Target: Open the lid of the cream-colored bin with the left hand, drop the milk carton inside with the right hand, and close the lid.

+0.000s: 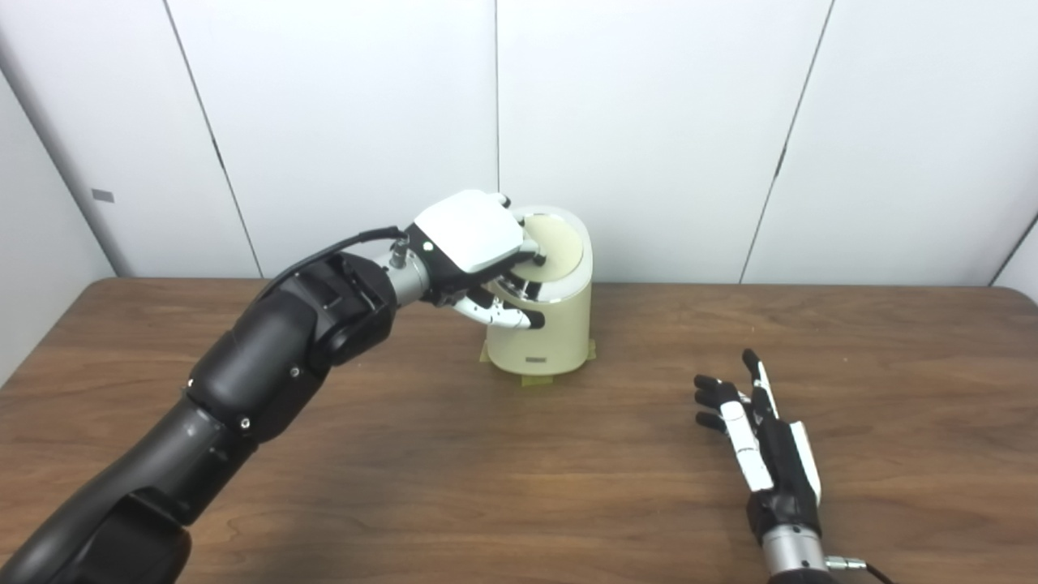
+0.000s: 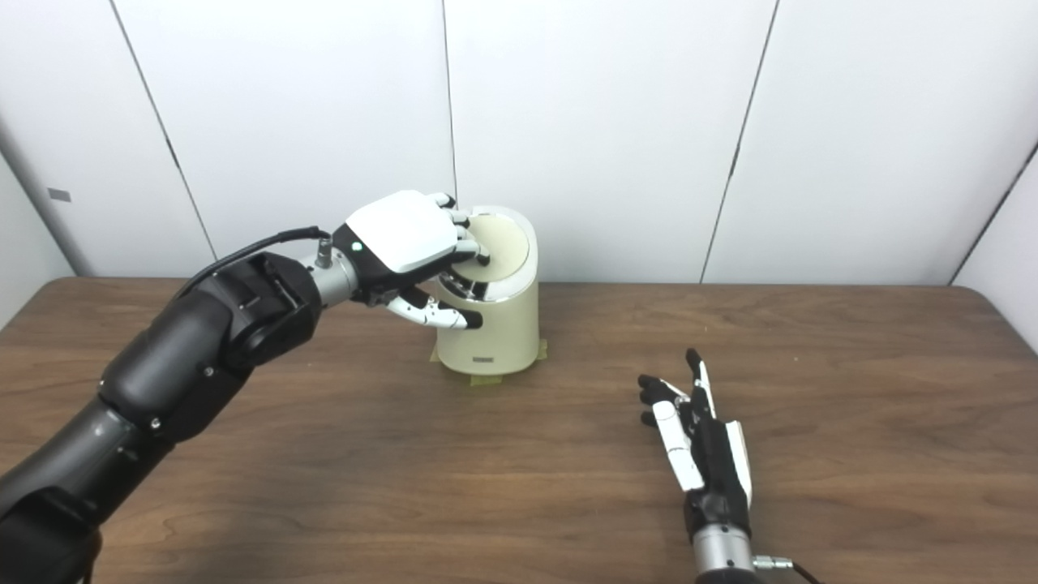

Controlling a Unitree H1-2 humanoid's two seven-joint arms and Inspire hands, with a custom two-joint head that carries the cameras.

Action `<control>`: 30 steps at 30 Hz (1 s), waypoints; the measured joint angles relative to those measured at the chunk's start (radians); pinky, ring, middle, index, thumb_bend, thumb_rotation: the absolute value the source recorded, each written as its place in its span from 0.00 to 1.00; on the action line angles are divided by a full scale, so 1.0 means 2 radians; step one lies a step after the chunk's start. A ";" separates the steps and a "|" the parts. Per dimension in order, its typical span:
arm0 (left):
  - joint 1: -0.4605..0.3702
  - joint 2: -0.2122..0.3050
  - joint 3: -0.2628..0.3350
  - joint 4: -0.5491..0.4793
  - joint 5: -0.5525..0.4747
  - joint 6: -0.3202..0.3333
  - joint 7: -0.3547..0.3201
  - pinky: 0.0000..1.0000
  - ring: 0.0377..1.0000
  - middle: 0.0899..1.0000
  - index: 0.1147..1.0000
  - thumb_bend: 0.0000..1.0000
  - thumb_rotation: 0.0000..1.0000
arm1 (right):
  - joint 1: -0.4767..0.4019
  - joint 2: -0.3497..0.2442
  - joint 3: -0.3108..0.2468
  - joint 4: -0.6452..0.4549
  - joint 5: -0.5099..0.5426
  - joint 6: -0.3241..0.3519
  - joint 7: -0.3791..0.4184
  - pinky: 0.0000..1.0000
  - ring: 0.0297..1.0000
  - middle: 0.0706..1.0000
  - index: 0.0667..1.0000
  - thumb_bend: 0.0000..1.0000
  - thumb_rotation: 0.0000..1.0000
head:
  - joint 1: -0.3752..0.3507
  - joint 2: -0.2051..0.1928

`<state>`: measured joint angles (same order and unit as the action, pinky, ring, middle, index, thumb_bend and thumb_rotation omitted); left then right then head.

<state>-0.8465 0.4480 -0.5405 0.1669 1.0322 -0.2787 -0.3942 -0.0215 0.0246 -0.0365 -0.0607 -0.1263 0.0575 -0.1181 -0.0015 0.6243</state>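
While the left eye view is showing the scene from slightly left, the cream-colored bin (image 1: 543,324) is standing upright toward the back of the worktop (image 1: 454,478), near the white wall panels (image 1: 649,122). The left hand (image 1: 474,243) is sitting over the bin's top, its fingers curling onto the lid (image 1: 559,243) and its thumb lying against the front of the rim, so it is closing on the lid. No milk carton is showing anywhere; I cannot tell whether it is inside the bin. The bin is looking like stiff, smooth, light plastic with a shiny ring under the lid; I am judging that it could slide or tip under a sideways push, though yellowish tape (image 1: 542,378) at its foot seems to be anchoring it. The lid edge looks like the sensible place to hold.

Turning to the right eye view, the right hand (image 2: 697,430) is resting well in front of the bin and to its right, fingers spread apart and holding nothing. Bare wood is lying all around the bin on the front and both sides, giving both arms free room. Behind the bin the wall is standing close, so I am judging that a lid swinging backward has little clearance there.
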 measured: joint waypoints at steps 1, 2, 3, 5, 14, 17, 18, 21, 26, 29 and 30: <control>0.000 0.000 -0.001 0.000 0.001 -0.004 0.000 0.96 0.89 0.81 0.75 0.52 0.94 | 0.000 0.000 0.000 0.000 -0.001 0.001 0.000 0.70 0.78 0.76 1.00 0.49 0.87 | 0.000 0.001; 0.000 0.000 -0.001 0.000 0.002 -0.007 0.001 0.96 0.89 0.81 0.74 0.52 0.95 | 0.000 0.001 0.000 0.000 -0.001 0.001 -0.001 0.70 0.77 0.76 1.00 0.49 0.88 | 0.001 0.002; 0.000 0.000 -0.003 0.000 0.002 -0.009 0.001 0.96 0.89 0.81 0.74 0.52 0.95 | 0.000 0.001 0.000 0.000 -0.001 0.001 -0.001 0.70 0.77 0.76 1.00 0.49 0.88 | 0.001 0.002; 0.000 0.001 -0.007 0.000 0.007 -0.012 0.002 0.95 0.89 0.80 0.73 0.51 0.99 | 0.000 0.002 0.000 -0.001 0.000 0.002 -0.001 0.69 0.77 0.76 1.00 0.47 0.88 | 0.001 0.002; -0.001 0.002 -0.017 0.006 0.023 -0.029 0.025 0.94 0.87 0.79 0.71 0.53 1.00 | 0.001 0.003 0.001 -0.002 -0.009 0.000 -0.007 0.69 0.76 0.75 1.00 0.46 0.91 | -0.003 0.003; -0.001 0.002 -0.015 0.008 0.020 -0.029 0.027 0.94 0.87 0.79 0.73 0.54 1.00 | 0.004 0.005 0.001 -0.005 -0.009 0.006 -0.010 0.70 0.77 0.75 1.00 0.47 0.89 | -0.002 0.003; -0.001 0.002 -0.015 0.008 0.019 -0.029 0.027 0.94 0.87 0.78 0.73 0.54 1.00 | 0.005 0.006 0.001 -0.005 -0.009 0.006 -0.010 0.69 0.76 0.75 1.00 0.47 0.88 | -0.002 0.002; 0.002 0.001 -0.008 0.007 0.012 -0.027 0.023 0.96 0.88 0.80 0.76 0.52 1.00 | 0.004 0.006 0.001 -0.005 -0.008 0.006 -0.011 0.68 0.75 0.75 1.00 0.45 0.88 | -0.002 0.001; 0.026 -0.009 0.029 0.001 -0.009 -0.010 0.027 0.96 0.88 0.83 0.82 0.43 0.97 | 0.003 0.006 0.000 -0.005 -0.006 0.002 -0.014 0.67 0.75 0.75 1.00 0.44 0.86 | -0.005 0.000; 0.052 -0.036 0.084 -0.009 -0.040 0.020 0.052 0.89 0.88 0.86 0.85 0.41 0.95 | 0.003 0.006 0.000 -0.004 -0.007 -0.001 -0.015 0.66 0.74 0.75 0.99 0.46 0.84 | -0.005 -0.002; 0.057 -0.046 0.101 -0.016 -0.053 0.035 0.060 0.84 0.88 0.87 0.86 0.39 0.92 | 0.003 0.006 -0.001 -0.004 -0.006 -0.001 -0.015 0.66 0.74 0.75 0.99 0.46 0.84 | -0.005 -0.002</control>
<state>-0.7322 0.3558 -0.3390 0.1347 0.9253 -0.2095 -0.2737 -0.0158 0.0357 -0.0384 -0.0689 -0.1391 0.0559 -0.1488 -0.0107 0.6197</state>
